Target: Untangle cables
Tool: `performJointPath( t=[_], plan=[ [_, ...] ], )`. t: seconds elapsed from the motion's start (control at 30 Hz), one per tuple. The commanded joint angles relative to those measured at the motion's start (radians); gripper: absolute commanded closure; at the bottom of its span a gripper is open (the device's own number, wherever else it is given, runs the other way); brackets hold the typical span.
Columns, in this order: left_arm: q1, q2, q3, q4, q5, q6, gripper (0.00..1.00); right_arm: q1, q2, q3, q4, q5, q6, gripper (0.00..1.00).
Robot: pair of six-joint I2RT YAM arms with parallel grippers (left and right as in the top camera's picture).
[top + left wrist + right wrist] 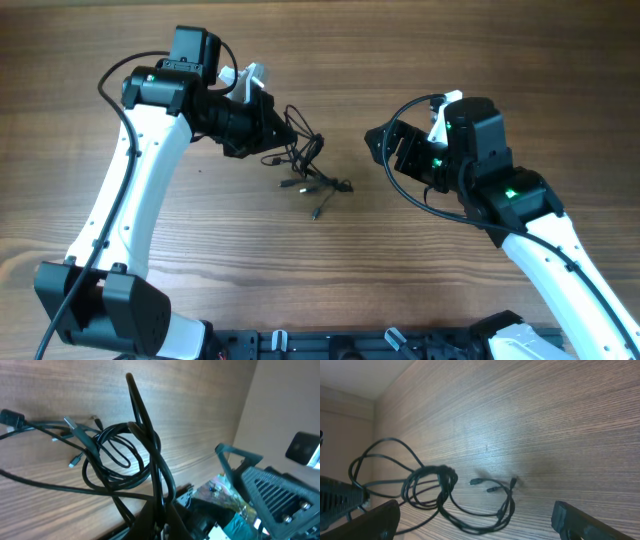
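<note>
Cables (305, 165) hang as one small black bunch near bench ctr, a bit toward the far side, btwn the two arms. It's loops on loops, w/ loose ends trailing toward the near side. Silvery plugs (316, 211) dangle above the wood at those ends.

In the left wrist view the cables (120, 455) coil in overlapping rings, w/ one strand standing up as a tall narrow loop. In the right wrist view the cables (437, 485) show a tight clump at left & a wider loop spreading right, w/ two plugs (476, 481) hanging inside that loop.

Left end effector (268, 128) is at the bunch's left edge, closed down on several strands. In its own view the strands all run into the left end effector (159, 512) at bottom ctr.

Right end effector (383, 143) is well apart from the bunch, off to its right. Its fingers (375, 520) are spread wide w/ nothing held; the bunch hangs above the wood beyond them.

Bench (300, 270) is a brown wood-grain top w/ fine straight grain, matte, w/ a soft pale sheen in the right wrist view. A black rail (350, 345) runs along the near edge.

Past the bench edge is a plain pale beige wall (345, 415). The left wrist view shows a similar pale wall (282, 395) at upper right.
</note>
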Motion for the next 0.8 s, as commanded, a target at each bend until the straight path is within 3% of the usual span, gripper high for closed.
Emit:
performJointPath(
  t=[0.0,0.2,0.37,0.43,0.47,0.57,0.67,0.77],
  plan=[
    [-0.001,-0.016,-0.002,-0.043,-0.027,0.049,0.96,-0.002,-0.016,0.021,0.002,0.024,0.003,0.0],
    [-0.002,-0.016,-0.002,-0.047,-0.042,0.048,0.96,-0.001,-0.016,0.021,0.067,0.018,0.003,0.0],
    [-0.002,-0.016,-0.002,-0.017,-0.167,-0.066,0.96,-0.001,-0.016,0.021,0.098,0.016,0.097,0.0],
    [-0.002,-0.016,-0.002,-0.021,-0.294,-0.236,0.96,0.0,-0.014,0.02,0.058,-0.073,0.186,0.0],
    [-0.002,-0.016,-0.002,-0.022,-0.268,-0.27,0.96,0.003,-0.003,0.019,0.061,-0.129,0.127,0.0],
    [-0.002,-0.016,-0.002,0.016,-0.095,-0.187,0.96,0.051,0.092,0.019,0.073,-0.174,-0.287,0.0],
    [-0.002,-0.016,-0.002,-0.032,-0.099,-0.211,0.96,0.062,0.25,0.019,0.067,-0.397,-0.592,0.0],
    [-0.002,-0.016,-0.002,-0.11,-0.103,-0.214,0.96,0.064,0.346,0.02,0.093,-0.409,-0.656,0.01]
  ],
)
